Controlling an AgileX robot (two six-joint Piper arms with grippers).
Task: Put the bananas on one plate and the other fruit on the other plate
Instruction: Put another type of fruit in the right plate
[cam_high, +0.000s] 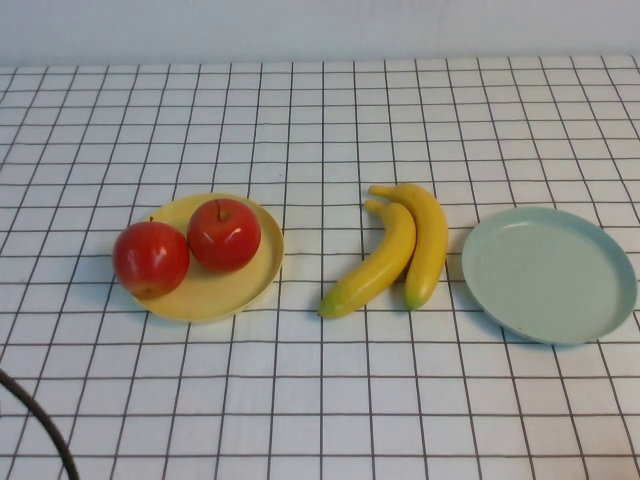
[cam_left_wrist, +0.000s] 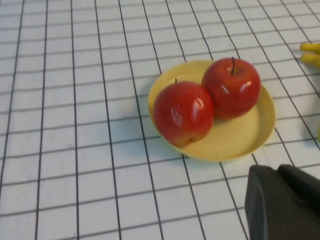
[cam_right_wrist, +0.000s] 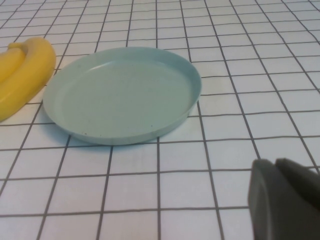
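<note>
Two red apples (cam_high: 151, 258) (cam_high: 224, 235) sit on the pale yellow plate (cam_high: 215, 300) at the left. Two yellow bananas (cam_high: 375, 265) (cam_high: 428, 240) lie side by side on the cloth in the middle. The pale blue-green plate (cam_high: 548, 272) stands empty at the right. Neither gripper shows in the high view. In the left wrist view my left gripper (cam_left_wrist: 272, 172) is shut and empty, near the yellow plate (cam_left_wrist: 235, 140) with both apples (cam_left_wrist: 183, 112) (cam_left_wrist: 231, 87). In the right wrist view my right gripper (cam_right_wrist: 274, 165) is shut and empty, near the blue-green plate (cam_right_wrist: 120, 95); both bananas lie beside that plate.
A white cloth with a black grid (cam_high: 320, 400) covers the table. A dark cable (cam_high: 40, 420) crosses the near left corner. Banana ends (cam_left_wrist: 310, 52) show at the edge of the left wrist view.
</note>
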